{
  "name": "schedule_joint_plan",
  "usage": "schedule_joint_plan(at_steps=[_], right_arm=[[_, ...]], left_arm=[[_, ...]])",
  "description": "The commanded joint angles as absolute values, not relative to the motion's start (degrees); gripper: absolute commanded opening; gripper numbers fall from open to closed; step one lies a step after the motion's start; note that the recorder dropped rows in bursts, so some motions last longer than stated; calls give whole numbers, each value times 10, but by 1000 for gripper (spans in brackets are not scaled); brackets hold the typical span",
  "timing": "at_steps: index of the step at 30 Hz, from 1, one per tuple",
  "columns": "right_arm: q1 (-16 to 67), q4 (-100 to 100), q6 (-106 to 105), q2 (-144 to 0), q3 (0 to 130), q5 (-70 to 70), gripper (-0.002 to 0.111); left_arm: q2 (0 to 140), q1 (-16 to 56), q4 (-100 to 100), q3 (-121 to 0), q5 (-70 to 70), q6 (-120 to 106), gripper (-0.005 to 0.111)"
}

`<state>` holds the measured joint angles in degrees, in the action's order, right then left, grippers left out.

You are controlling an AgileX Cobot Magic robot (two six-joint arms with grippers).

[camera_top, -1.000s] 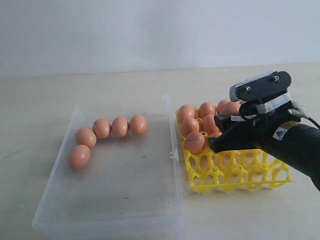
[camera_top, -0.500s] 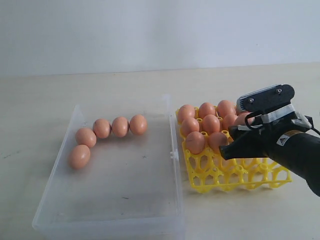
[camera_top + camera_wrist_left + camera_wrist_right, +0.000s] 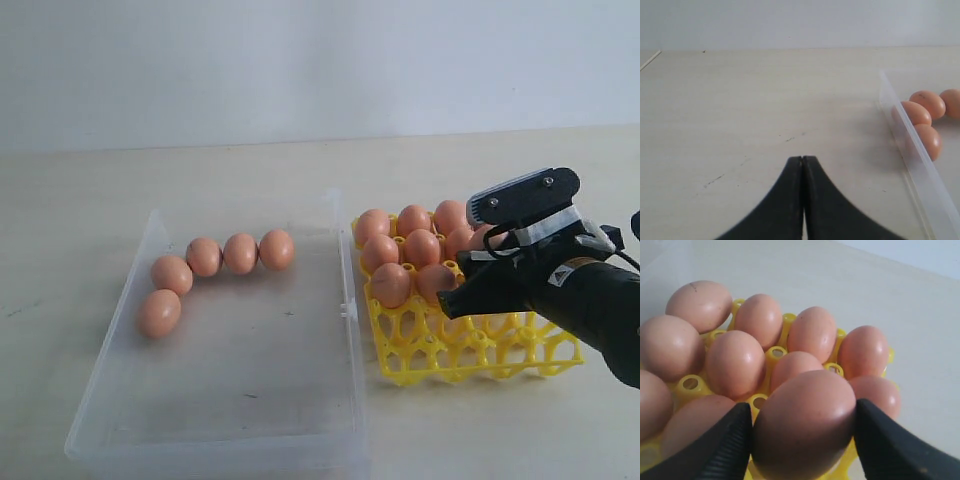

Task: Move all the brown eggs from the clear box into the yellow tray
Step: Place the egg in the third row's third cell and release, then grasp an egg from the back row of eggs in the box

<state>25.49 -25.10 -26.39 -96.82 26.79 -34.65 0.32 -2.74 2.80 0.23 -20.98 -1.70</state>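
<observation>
- The right gripper clasps one brown egg low over the yellow tray.
- Step in hand: seating it. Next, part the fingers gently and lift clear.
- Five brown eggs lie in the clear box, left.
- The left gripper is pinched together and empty.

I see the whole counter from the near side, looking slightly down toward the far wall. My left wrist camera sits well above the table, sharing the clear box edge; my right one hangs close over the yellow tray.
</observation>
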Motion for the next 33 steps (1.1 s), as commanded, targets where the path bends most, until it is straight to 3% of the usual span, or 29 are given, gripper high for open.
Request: schedule_joint_plan(at_steps=[1,8,10,14,17,21,26,28,31,33], right_arm=[[249,-256,-269,-970,273,-358,65],[249,-256,-269,-932,282,-336,60],[249,-246,-269,-893,310,-273,45],[257,-185,-246,-852,410,-81,4],[277,-148,-208,-870,515,60,0],[321,-145,-174,-941,643,220,0],[374,-204,-149,-1046,755,323,5],[387,-246,-149,-1084,791,327,14],[412,-303,-83,-1175,879,356,54],[420,-331,-50,-1223,921,368,65]], left_arm=[[0,-22,31,0,-203,-17,0],[0,-22,31,0,-203,-17,0],[0,-22,31,0,-203,-17,0],[0,-22,31,0,-203,-17,0],[0,-22,31,0,-203,-17,0],[0,-22,31,0,-203,-17,0],[0,-22,31,0,-203,-17,0],[0,-22,31,0,-203,-17,0],[0,-22,31,0,-203,-17,0],[0,-22,31,0,-203,-17,0]])
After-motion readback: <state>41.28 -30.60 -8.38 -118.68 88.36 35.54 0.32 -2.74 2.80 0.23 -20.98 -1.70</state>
